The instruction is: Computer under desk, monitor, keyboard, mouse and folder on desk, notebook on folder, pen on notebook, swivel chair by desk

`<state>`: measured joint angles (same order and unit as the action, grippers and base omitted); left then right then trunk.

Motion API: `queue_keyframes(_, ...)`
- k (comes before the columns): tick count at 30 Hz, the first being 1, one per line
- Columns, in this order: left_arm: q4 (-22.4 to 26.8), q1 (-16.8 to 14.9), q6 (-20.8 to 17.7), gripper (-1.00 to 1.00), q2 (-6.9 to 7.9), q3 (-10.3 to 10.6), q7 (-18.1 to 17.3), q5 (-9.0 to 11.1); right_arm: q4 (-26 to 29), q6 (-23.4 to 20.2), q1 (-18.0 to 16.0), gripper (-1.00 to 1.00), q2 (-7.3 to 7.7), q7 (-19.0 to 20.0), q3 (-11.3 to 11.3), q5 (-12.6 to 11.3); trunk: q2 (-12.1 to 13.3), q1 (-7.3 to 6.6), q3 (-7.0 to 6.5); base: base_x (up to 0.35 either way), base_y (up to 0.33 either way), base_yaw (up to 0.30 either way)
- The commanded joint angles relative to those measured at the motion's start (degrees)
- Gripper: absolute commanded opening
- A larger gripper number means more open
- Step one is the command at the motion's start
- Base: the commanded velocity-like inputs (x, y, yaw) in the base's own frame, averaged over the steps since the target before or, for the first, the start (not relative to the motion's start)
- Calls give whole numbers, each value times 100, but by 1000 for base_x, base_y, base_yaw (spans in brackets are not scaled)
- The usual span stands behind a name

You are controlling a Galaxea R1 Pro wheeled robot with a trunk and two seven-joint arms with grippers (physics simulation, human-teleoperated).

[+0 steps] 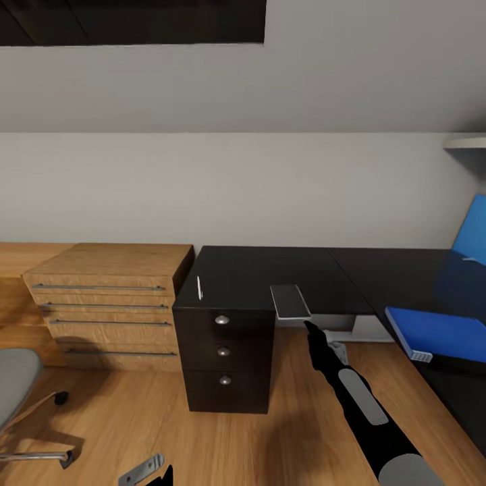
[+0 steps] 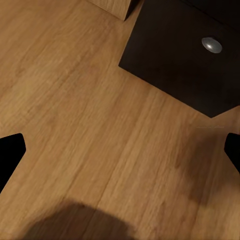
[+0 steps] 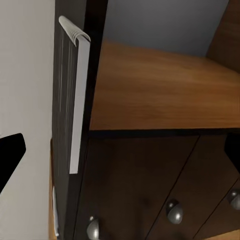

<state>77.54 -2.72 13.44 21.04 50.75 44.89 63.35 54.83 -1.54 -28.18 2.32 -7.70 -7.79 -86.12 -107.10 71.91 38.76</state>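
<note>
Head view: notebook (image 1: 291, 301) flat at the front edge of the desk (image 1: 270, 270), just beyond the right gripper (image 1: 312, 329); pen (image 1: 200, 287) near the desk's left edge; folder (image 1: 432, 332) to the right. Right wrist view: notebook's (image 3: 75, 100) spiral edge, jaws spread, grasping nothing. Left wrist view: left gripper's fingertips (image 2: 11, 150) apart over wooden floor (image 2: 90, 125).

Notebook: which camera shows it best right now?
Head view: the notebook lies flat at the desk edge, overhanging slightly, just beyond the right gripper. The right wrist view shows it edge-on, with its spiral binding. The left wrist view shows floor and drawer unit.
</note>
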Motion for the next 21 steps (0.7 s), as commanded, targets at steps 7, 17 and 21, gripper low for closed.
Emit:
queue_keyframes(7,2,-9,45,100,14,15,-18,-75,10,-21,-3,100,-10,80,-18,-28,-45,22,24,0,0,0)
queue_keyframes(17,-11,-9,53,100,31,13,-31,-166,10,-22,-3,100,-15,213,-20,-29,-45,22,24,65,-4,0)
queue_keyframes(21,-33,-9,52,100,28,15,-32,-176,10,-22,-3,100,-13,215,-20,-28,-45,22,24,111,-21,0)
